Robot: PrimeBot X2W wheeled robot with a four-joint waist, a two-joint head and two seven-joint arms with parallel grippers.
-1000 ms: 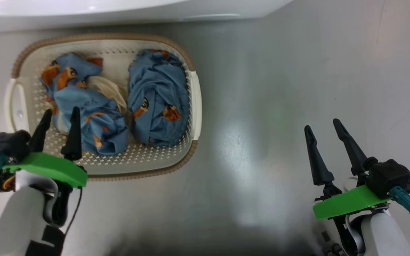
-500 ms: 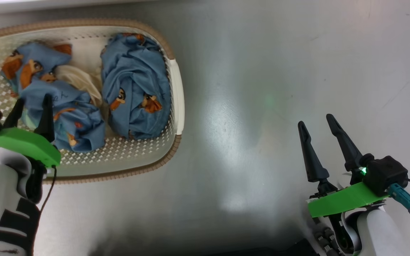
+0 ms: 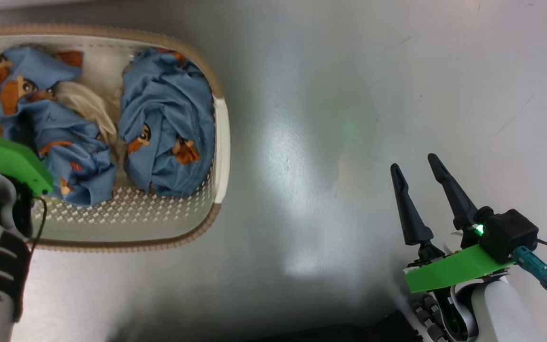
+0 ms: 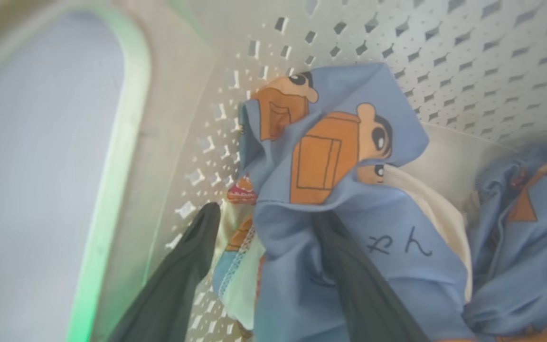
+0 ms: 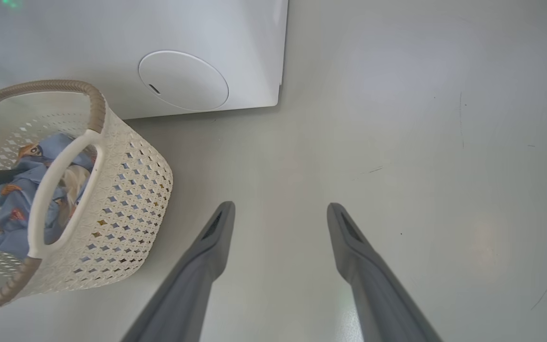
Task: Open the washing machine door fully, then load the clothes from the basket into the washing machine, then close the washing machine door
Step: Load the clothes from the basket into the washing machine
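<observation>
Reaching into the basket, the left gripper is straddling a fold of the clothes, fingers spread wide to pinch it. The right gripper is hovering over the floor, fingers parted, grasping nothing.

**Basket shared by all three**

My head camera looks straight down on the basket and floor. Left wrist sits inside it, tight against the clothes. Right wrist views it from outside, washing machine behind.
</observation>
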